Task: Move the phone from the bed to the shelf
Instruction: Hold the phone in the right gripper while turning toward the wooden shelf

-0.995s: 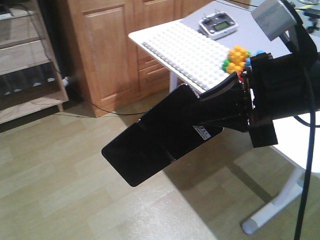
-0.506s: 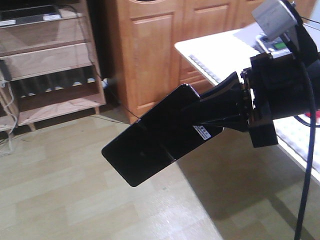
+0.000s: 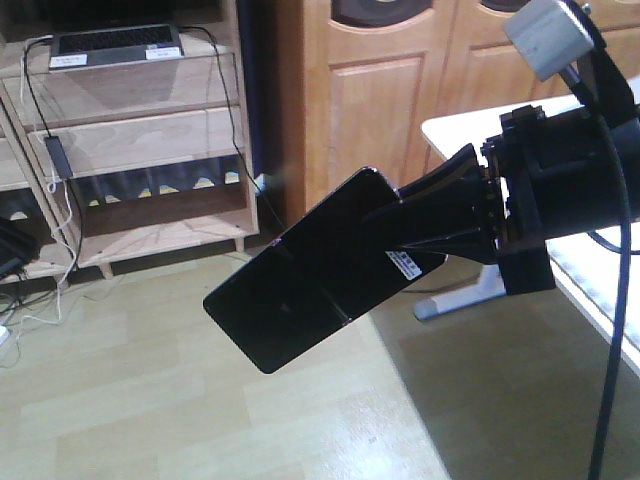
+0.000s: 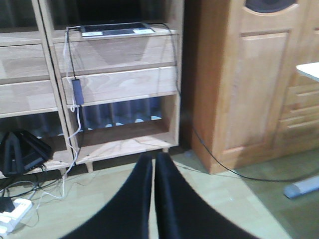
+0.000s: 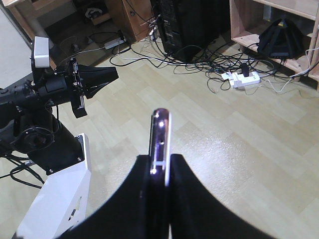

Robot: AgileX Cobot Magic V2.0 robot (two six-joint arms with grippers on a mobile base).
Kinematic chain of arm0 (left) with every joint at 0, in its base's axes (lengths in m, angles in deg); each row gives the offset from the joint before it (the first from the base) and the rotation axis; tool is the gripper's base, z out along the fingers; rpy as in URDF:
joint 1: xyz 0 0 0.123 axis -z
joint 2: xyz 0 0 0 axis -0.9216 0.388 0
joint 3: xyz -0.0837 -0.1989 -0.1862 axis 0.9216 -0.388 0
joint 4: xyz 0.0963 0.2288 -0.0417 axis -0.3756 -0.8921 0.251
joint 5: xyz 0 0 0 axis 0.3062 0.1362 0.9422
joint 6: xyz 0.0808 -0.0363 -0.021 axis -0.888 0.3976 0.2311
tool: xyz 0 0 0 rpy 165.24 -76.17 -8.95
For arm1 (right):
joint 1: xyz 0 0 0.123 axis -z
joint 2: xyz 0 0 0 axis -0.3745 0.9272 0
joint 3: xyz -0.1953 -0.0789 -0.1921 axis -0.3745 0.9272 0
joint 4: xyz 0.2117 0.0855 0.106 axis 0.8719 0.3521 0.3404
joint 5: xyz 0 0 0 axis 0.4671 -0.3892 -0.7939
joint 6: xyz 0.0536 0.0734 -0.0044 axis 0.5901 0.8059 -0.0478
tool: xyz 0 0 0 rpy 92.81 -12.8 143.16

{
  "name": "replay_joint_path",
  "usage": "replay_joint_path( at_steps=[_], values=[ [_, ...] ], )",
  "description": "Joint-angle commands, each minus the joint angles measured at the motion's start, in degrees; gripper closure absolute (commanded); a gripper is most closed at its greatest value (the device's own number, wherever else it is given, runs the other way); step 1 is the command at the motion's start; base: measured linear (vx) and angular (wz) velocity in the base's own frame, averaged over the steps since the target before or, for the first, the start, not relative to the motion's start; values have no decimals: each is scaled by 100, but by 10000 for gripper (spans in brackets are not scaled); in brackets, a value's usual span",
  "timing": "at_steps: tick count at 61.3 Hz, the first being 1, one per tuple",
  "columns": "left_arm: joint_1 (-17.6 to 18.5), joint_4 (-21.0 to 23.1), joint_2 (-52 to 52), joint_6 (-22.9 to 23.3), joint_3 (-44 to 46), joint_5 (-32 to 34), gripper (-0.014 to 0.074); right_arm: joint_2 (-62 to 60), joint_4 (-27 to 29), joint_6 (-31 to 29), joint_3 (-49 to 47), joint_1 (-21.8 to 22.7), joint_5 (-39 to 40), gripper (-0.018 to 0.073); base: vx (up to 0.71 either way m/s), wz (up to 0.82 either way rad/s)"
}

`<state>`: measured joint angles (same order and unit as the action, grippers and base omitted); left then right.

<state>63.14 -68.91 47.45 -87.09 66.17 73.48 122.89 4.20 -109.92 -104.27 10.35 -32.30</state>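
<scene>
Before the shelf (image 3: 150, 140), we hold the phone (image 3: 290, 290) clamped in our right end effector (image 5: 160, 164), left end effector (image 4: 153, 158) closed, placement not yet done.

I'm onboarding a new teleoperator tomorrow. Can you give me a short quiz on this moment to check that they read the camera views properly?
1. Short answer: what is the right gripper shut on?
2. True or false: the phone already lies on the shelf.
3. Multiple choice: the laptop lies A) on a board of the shelf, B) in the right gripper, C) on top of the phone.

Key:
1. The phone, seen edge-on between the fingers in the right wrist view.
2. False: it is held in the air above the floor.
3. A.
</scene>
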Motion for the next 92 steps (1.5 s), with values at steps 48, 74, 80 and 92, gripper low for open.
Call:
replay_joint_path(
  at_steps=[48,74,80,92],
  values=[
    [28,53,-38,22,-16,389,596,-158,494,-4,-160,5,-298,560,36,22],
    [28,53,-38,22,-16,389,596,-158,494,-4,-160,5,-298,560,40,24],
    [28,53,-38,22,-16,389,596,-158,494,-4,-160,5,-298,560,37,13],
    [28,53,-38,22,-16,389,596,-158,494,-4,-160,5,-298,560,35,4]
  ],
)
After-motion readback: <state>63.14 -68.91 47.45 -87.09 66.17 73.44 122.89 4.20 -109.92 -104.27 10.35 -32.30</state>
